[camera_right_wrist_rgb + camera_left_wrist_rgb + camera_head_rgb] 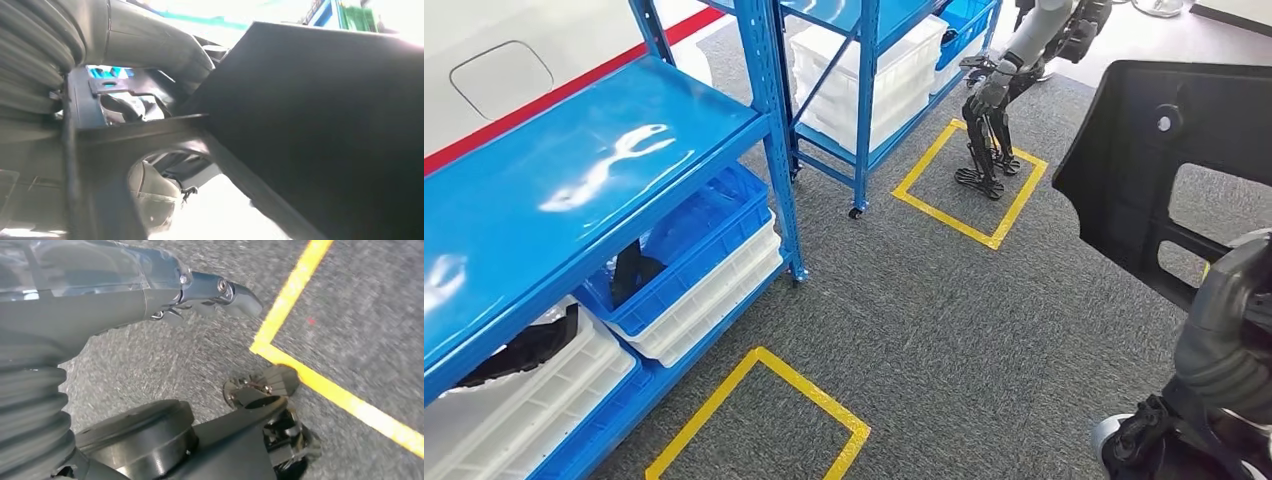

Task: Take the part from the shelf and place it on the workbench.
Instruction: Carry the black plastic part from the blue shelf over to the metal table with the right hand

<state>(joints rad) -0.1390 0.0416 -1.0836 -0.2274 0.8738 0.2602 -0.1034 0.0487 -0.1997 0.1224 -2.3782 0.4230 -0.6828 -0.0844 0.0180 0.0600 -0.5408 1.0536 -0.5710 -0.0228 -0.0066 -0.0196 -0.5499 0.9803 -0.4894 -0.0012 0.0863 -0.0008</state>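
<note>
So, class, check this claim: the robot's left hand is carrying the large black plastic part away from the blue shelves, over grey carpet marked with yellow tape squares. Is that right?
Not quite: the right hand carries the black plastic part, as the head and right wrist views show. The left hand hangs over the grey carpet holding nothing, in the left wrist view. The blue shelves and yellow tape squares are as stated.

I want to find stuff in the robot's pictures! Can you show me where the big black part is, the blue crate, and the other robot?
Black part (1139, 150): head view, on its broad flat panel.
Blue crate (686, 262): head view, on its front wall.
Other robot (1034, 40): head view, on its silver arm.
</note>
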